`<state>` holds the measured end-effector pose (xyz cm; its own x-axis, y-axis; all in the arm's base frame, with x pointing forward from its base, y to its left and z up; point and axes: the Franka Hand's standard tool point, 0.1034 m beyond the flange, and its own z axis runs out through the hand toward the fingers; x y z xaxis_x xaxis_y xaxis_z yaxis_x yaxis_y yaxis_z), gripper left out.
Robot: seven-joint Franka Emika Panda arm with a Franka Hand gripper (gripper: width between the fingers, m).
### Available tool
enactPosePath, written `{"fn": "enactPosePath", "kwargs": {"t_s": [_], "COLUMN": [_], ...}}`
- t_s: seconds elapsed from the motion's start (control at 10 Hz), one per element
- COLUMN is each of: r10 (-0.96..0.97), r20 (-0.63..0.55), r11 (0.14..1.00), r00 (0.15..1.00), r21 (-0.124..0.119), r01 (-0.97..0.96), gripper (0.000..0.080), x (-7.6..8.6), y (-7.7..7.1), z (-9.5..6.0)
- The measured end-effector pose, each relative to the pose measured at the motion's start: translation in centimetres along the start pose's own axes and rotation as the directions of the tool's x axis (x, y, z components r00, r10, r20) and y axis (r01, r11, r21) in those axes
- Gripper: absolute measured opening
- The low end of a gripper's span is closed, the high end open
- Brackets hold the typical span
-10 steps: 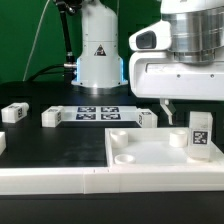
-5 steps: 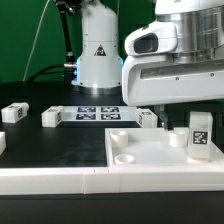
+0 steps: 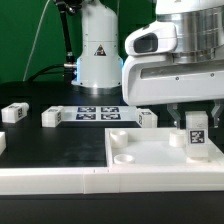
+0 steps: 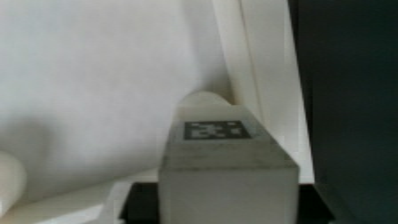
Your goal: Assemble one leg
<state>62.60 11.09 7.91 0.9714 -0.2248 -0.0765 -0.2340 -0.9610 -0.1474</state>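
Leg [image 3: 198,138]: upright on white panel [image 3: 140,152], counter's [image 3: 60,145] front edge, the exterior view's right.
Gripper [image 3: 197,122]: I see it straddling the leg; grip unclear.

White on the leg [image 3: 197,138] between the fingers of the gripper [image 3: 197,120], with a black-and-white square tag on one face. Same white on the panel [image 3: 140,158] beneath the gripper and on the gripper's casing, broken by a grey oval patch. Black over the table [image 3: 60,148]. White with black-and-white tags on the marker board [image 3: 95,112] beyond the gripper. Green on the backdrop [image 3: 20,30]. Looks greyer on the leg in the wrist view, tag still black and white.
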Motion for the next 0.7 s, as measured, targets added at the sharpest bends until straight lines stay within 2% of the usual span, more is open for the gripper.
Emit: {"fn": "enactPosePath", "kwargs": {"t_s": [0.3,0.4,0.6,0.7], "r10": [0.250,0.412,0.608,0.715], "r20": [0.000,-0.008,-0.015,-0.009], "r11": [0.968,0.911,0.794,0.699], "r00": [0.968,0.911,0.794,0.699], "r21": [0.007,0.017,0.032,0.036], "r01": [-0.250,-0.412,-0.607,-0.715], "gripper": [0.0290,0.0290,0.0290,0.0290], "x": [-0.04,-0.01,-0.04,-0.02], "y": [-0.10,-0.09,-0.07,-0.06], "z": [0.07,0.17,0.23,0.23]}}
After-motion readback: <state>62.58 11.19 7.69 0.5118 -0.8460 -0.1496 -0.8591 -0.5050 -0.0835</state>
